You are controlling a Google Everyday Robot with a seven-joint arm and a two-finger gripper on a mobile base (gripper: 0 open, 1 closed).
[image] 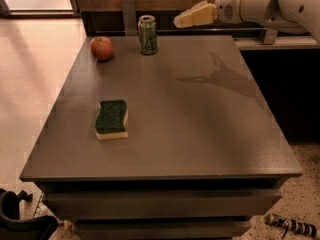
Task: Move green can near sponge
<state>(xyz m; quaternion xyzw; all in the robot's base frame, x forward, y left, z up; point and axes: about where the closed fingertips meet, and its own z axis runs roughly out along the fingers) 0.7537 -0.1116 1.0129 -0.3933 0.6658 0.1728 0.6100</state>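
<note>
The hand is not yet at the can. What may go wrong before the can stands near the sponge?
1. The hand hangs right of the upright can, which stands close to the table's back edge; a sideways contact may tip it or push it off.
2. The apple lies just left of the can; a push could send it rolling.
3. Set on the sponge instead of beside it, the can may topple.

White jointed arm [260, 4] enters from upper right, extended leftward; cream-coloured hand [180, 20] aloft, top of view, pointing left.
</note>
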